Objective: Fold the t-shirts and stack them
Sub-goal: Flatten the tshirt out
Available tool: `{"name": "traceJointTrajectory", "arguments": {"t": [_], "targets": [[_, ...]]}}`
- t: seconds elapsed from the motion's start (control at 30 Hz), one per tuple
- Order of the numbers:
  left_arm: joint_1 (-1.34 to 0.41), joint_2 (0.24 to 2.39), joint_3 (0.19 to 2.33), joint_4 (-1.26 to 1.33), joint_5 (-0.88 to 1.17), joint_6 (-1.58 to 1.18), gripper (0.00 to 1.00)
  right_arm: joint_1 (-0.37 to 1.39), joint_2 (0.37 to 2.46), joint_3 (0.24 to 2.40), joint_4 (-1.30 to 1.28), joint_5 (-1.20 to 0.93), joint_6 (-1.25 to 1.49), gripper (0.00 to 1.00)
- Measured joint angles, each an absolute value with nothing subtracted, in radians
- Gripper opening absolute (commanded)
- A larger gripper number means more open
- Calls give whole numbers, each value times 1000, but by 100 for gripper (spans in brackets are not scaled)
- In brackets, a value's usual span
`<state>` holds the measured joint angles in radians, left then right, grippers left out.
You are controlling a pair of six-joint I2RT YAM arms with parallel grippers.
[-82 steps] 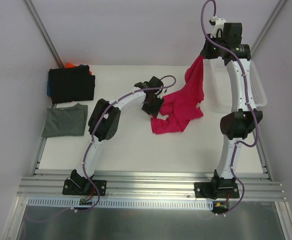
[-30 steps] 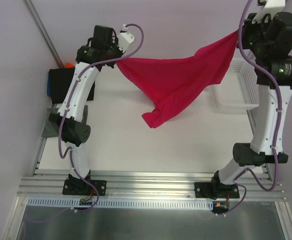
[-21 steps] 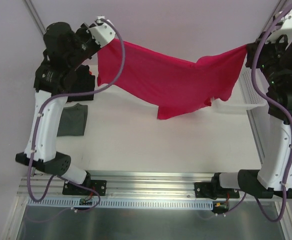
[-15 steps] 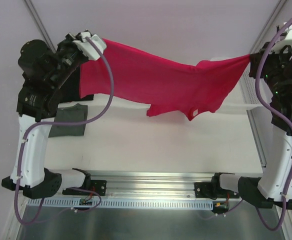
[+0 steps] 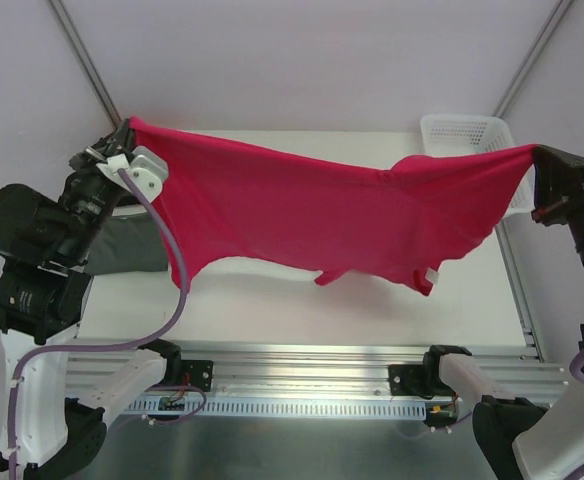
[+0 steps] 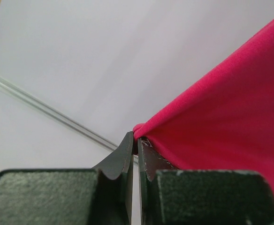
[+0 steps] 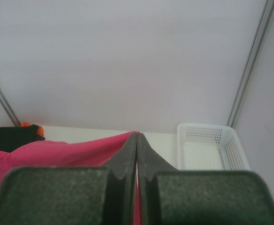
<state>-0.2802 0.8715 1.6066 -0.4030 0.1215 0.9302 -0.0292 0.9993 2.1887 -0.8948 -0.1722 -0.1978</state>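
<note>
The crimson-pink t-shirt (image 5: 322, 210) hangs spread wide in the air above the table, held at two corners. My left gripper (image 5: 129, 125) is shut on its left corner, seen in the left wrist view (image 6: 138, 138) with the cloth (image 6: 231, 117) running off to the right. My right gripper (image 5: 534, 152) is shut on its right corner; in the right wrist view (image 7: 137, 135) the cloth (image 7: 57, 152) runs off to the left. A folded grey-green shirt (image 5: 132, 245) lies on the table under my left arm. A black shirt (image 7: 10, 136) with an orange one (image 7: 31, 126) shows at far left.
The white mesh basket (image 5: 462, 135) stands at the table's back right, also in the right wrist view (image 7: 207, 147). The white table (image 5: 272, 310) shows below the hanging cloth. Metal frame posts (image 5: 82, 60) rise at both back corners.
Both arms rose and swung apart, pulling the crimson-pink shirt from a heap on the table into a wide taut sheet held in the air.
</note>
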Motion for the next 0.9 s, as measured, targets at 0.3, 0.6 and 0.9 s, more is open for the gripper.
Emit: {"name": "traceJointTrajectory", "arguments": {"t": [0.3, 0.6, 0.9], "targets": [[-272, 954, 1526, -262, 60, 1008, 0, -73, 1081, 2234, -867, -192, -183, 1], [-215, 1222, 1469, -176, 79, 1016, 0, -125, 1352, 2208, -845, -211, -202, 0], [-182, 1222, 1482, -154, 103, 1014, 0, -126, 1353, 2142, -881, -235, -236, 0]]}}
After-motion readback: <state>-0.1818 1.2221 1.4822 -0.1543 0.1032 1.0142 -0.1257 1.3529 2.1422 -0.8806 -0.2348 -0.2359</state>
